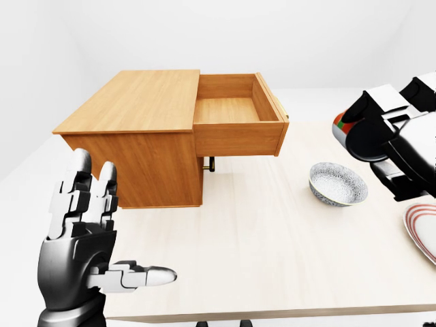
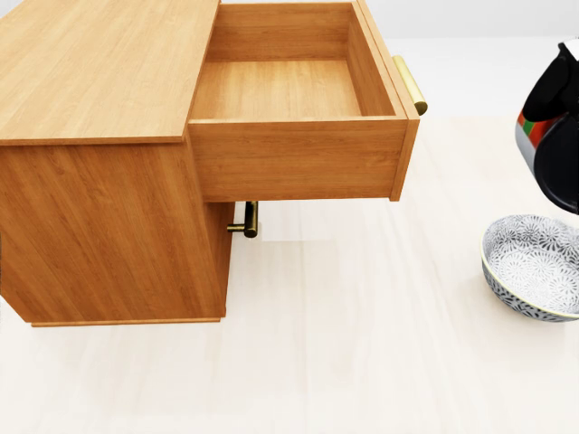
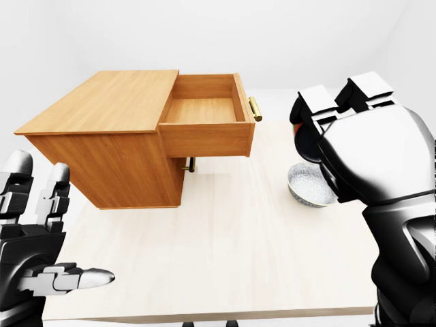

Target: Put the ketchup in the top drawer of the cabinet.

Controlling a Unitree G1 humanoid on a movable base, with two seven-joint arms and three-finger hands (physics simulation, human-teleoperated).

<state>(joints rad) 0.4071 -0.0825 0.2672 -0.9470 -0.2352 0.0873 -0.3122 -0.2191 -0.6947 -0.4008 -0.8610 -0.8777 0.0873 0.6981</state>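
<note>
No readable text, brand, number or sign appears anywhere. The ketchup (image 1: 338, 125) shows only a red, white and green band of colour, too small to carry legible lettering.

Bright, even, diffuse light, no clear source; white bkgd nearly washes out. Soft, faint shadows under the open drawer (image 2: 298, 158) and beside the cabinet (image 1: 136, 136) on the pale table (image 1: 272, 245). Sharp render, no blur or noise, no glare. Slight gloss on the left hand (image 1: 82, 252). No edge distortion visible.
</note>
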